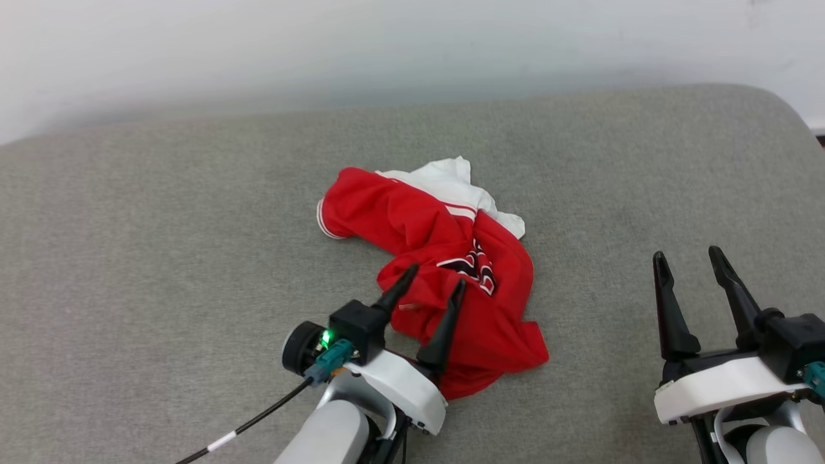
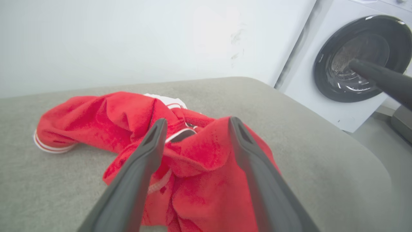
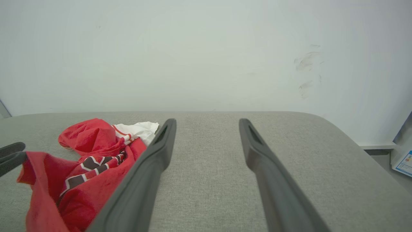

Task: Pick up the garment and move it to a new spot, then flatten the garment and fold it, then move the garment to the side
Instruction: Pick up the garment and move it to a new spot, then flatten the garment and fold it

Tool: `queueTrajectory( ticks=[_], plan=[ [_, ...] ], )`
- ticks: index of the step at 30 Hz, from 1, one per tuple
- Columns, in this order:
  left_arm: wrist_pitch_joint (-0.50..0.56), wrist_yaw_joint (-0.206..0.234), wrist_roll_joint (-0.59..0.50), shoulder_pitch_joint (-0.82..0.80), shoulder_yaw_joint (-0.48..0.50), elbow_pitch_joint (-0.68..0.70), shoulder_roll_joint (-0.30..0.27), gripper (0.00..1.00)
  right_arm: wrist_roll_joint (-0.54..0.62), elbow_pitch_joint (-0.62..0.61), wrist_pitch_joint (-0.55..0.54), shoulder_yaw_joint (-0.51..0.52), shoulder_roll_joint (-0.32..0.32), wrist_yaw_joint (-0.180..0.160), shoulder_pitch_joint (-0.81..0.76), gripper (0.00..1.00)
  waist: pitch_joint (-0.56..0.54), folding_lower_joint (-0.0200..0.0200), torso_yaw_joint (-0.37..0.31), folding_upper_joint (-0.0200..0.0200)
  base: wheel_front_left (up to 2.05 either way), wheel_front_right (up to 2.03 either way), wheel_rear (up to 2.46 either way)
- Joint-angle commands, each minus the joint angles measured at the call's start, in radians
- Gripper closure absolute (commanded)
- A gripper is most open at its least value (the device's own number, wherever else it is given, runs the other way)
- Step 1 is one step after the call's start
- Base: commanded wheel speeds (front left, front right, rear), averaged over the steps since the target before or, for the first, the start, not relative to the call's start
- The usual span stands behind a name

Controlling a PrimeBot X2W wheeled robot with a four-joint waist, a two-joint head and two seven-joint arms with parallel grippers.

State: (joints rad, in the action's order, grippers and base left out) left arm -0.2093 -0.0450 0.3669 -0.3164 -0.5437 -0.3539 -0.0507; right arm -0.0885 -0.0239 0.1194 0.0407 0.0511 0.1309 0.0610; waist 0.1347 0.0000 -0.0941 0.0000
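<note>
In the head view, the left gripper (image 1: 437, 276) has its two dark fingers spread over the near part of the garment (image 1: 425, 225), a crumpled red jersey T-shirt with a white sleeve at its far end. The shirt lies on the grey cloth-covered tabletop (image 1: 161, 225). The right gripper (image 1: 686, 253) hovers well apart to the right of the shirt, fingers also spread, with nothing between them.

In the left wrist view, the left gripper (image 2: 197, 120) stands spread, and a raised fold of the garment (image 2: 96, 119) bulges between and ahead of its fingers. Far right of them stands a white washing machine (image 2: 309, 80).

In the right wrist view, the right gripper (image 3: 207, 120) is spread over bare tabletop (image 3: 289, 145). The garment (image 3: 90, 141) lies to its left, black white-edged print showing, beside the left gripper (image 3: 22, 151).
</note>
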Motion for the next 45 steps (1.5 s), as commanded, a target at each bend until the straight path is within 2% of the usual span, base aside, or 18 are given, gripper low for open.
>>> queueTrajectory(
  ticks=[1, 10, 14, 15, 19, 28, 32, 37, 39, 40, 45],
  plan=[
    [-0.021, 0.015, 0.0, 0.004, 0.018, 0.025, -0.002, 0.0, 0.004, 0.003, -0.004, 0.006, -0.001, 0.0, -0.011, 0.0, -0.038, 0.0, 0.027, 0.0, 0.0, 0.0, 0.0],
    [-0.053, 0.12, 0.023, 0.088, 0.175, 0.092, -0.069, 0.0, 0.004, 0.011, -0.028, 0.028, -0.001, 0.0, -0.066, 0.0, -0.115, 0.0, 0.06, 0.0, 0.0, 0.0, 0.0],
    [-0.055, 0.15, 0.033, 0.15, 0.237, 0.098, -0.124, 0.0, 0.0, 0.015, -0.036, 0.027, -0.001, 0.0, -0.089, 0.0, -0.138, 0.0, 0.059, 0.0, 0.0, 0.0, 0.0],
    [-0.055, 0.164, 0.034, 0.193, 0.26, 0.112, -0.158, 0.0, -0.001, 0.016, -0.039, 0.028, -0.001, 0.0, -0.104, 0.0, -0.148, 0.0, 0.058, 0.0, 0.0, 0.0, 0.0],
    [-0.03, 0.176, 0.026, 0.236, 0.26, 0.141, -0.188, 0.0, -0.004, 0.014, -0.046, 0.028, -0.001, 0.0, -0.116, 0.0, -0.156, 0.0, 0.057, 0.0, 0.0, 0.0, 0.0],
    [-0.023, 0.184, 0.038, 0.24, 0.254, 0.18, -0.186, 0.0, -0.021, 0.015, -0.053, 0.03, -0.001, 0.0, -0.109, 0.0, -0.149, 0.0, 0.056, 0.0, 0.0, 0.0, 0.0],
    [-0.028, 0.187, 0.042, 0.234, 0.256, 0.196, -0.18, 0.0, -0.069, 0.06, -0.129, 0.053, -0.001, 0.0, -0.076, 0.0, -0.14, 0.0, 0.059, 0.0, 0.0, 0.0, 0.0],
    [-0.034, 0.186, 0.038, 0.199, 0.252, 0.216, -0.175, 0.0, -0.138, 0.152, -0.331, 0.074, -0.001, 0.0, 0.019, 0.0, -0.098, 0.0, 0.088, 0.0, 0.0, 0.0, 0.0],
    [-0.035, 0.186, 0.031, 0.186, 0.247, 0.222, -0.17, 0.0, -0.158, 0.192, -0.423, 0.067, 0.01, 0.0, 0.081, 0.0, -0.074, 0.0, 0.106, 0.0, 0.0, 0.0, 0.0],
    [-0.035, 0.186, 0.031, 0.186, 0.247, 0.222, -0.17, 0.0, -0.158, 0.192, -0.423, 0.067, 0.01, 0.0, 0.081, 0.0, -0.074, 0.0, 0.106, 0.0, 0.0, 0.0, 0.0],
    [-0.041, 0.178, 0.016, 0.138, 0.229, 0.221, -0.155, 0.0, -0.218, 0.299, -0.625, 0.002, 0.063, 0.0, 0.245, 0.0, -0.009, 0.0, 0.166, 0.0, 0.0, 0.0, 0.0]
  ],
)
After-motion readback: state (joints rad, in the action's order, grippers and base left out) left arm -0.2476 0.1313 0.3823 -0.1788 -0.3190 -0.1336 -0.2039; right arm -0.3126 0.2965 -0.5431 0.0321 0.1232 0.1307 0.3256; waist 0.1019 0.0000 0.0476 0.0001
